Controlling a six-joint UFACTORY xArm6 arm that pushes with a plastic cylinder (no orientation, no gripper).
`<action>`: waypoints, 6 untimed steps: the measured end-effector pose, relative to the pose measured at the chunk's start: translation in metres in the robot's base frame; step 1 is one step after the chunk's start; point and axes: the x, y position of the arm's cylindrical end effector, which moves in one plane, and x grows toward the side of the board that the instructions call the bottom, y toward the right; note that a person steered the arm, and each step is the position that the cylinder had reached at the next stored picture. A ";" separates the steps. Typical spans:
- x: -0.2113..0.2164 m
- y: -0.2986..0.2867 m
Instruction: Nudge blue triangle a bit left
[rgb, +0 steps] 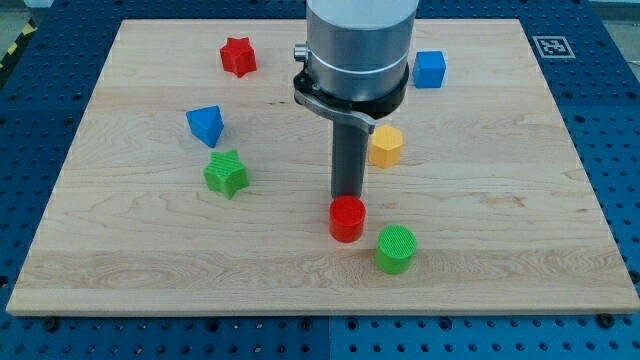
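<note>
The blue triangle (205, 125) lies on the wooden board (120, 250) at the view's left, just above the green star (226, 173). My tip (347, 196) comes down near the board's middle, right at the top edge of the red cylinder (347, 218). The tip is far to the right of the blue triangle and a little lower in the view. The arm's grey body (358, 45) hangs over the top middle of the board.
A red star (238, 56) sits at the top left. A blue cube (430, 69) sits at the top right. A yellow block (386, 146) is just right of the rod. A green cylinder (395, 249) lies lower right of the red cylinder.
</note>
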 end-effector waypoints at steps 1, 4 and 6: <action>0.016 -0.010; -0.081 -0.099; -0.088 -0.177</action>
